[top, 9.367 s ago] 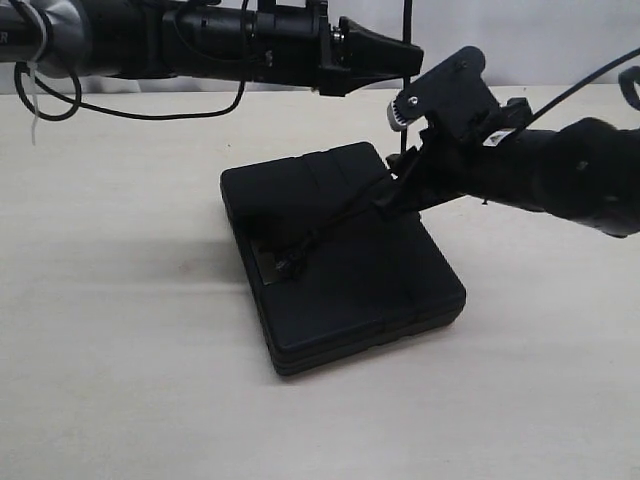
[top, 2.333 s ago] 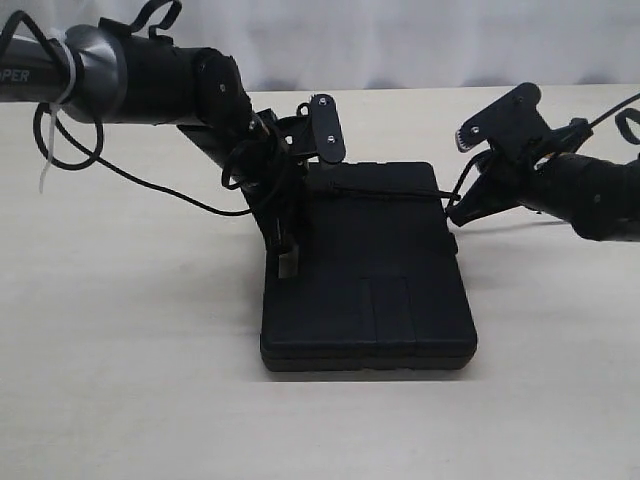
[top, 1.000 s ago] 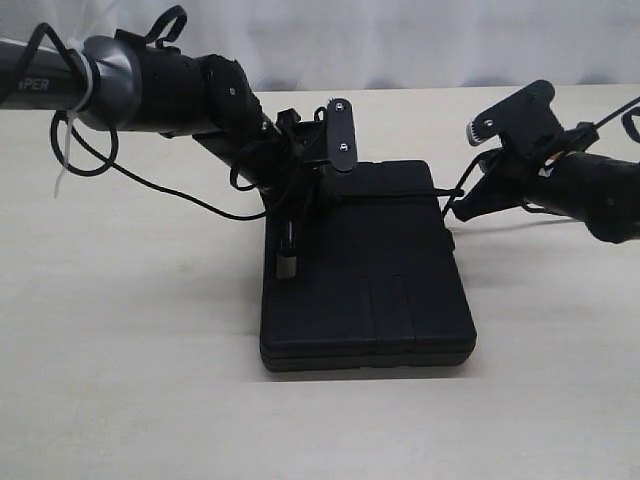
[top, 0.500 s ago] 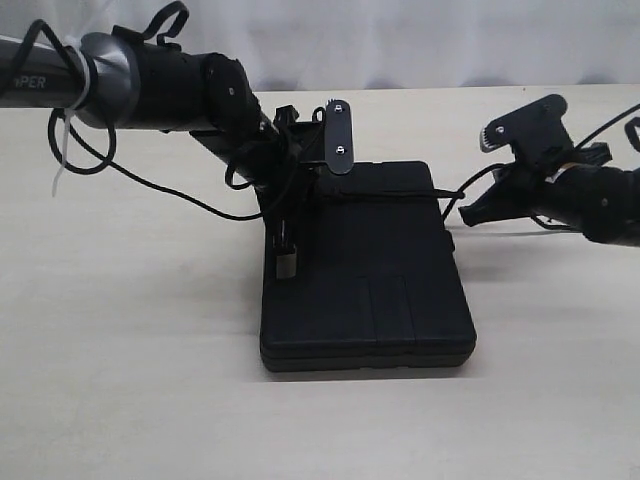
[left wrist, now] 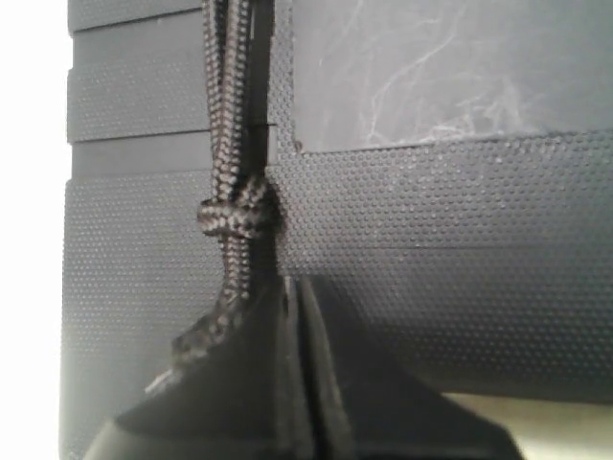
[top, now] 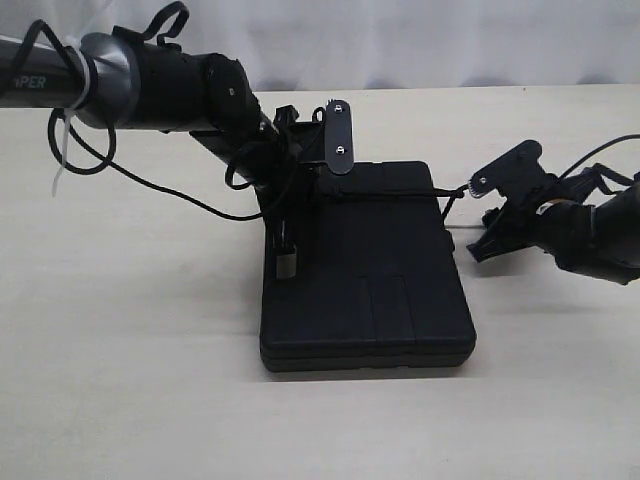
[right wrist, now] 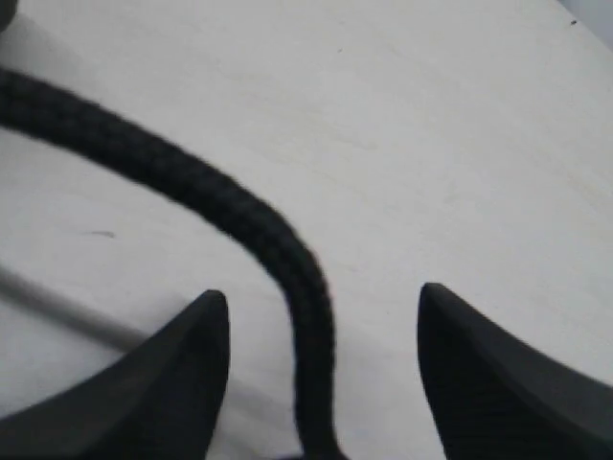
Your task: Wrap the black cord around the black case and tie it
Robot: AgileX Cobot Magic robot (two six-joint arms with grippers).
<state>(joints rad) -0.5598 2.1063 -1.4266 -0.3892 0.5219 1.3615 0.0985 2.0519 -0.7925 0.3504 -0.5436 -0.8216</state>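
The black case (top: 365, 275) lies flat mid-table. The black cord (top: 392, 194) stretches taut across its far end and drops off the right edge toward my right gripper (top: 478, 240). That gripper stands open just above the table, right of the case, and the cord (right wrist: 239, 216) runs loose between its fingers without touching them. My left gripper (top: 285, 238) points down at the case's left edge by the handle cutout. Its jaws are shut next to the cord (left wrist: 230, 115) just below the small knot (left wrist: 235, 216), with the frayed end sticking out beside them.
The left arm's thin smooth cable (top: 170, 190) loops over the table left of the case. Pale bare tabletop (top: 150, 380) lies in front of the case and on both sides. A light backdrop (top: 450, 40) closes the far edge.
My right gripper has opened, let go of the cord, and dropped lower toward the table, a little farther right of the case. The left gripper has come down to the case's left edge.
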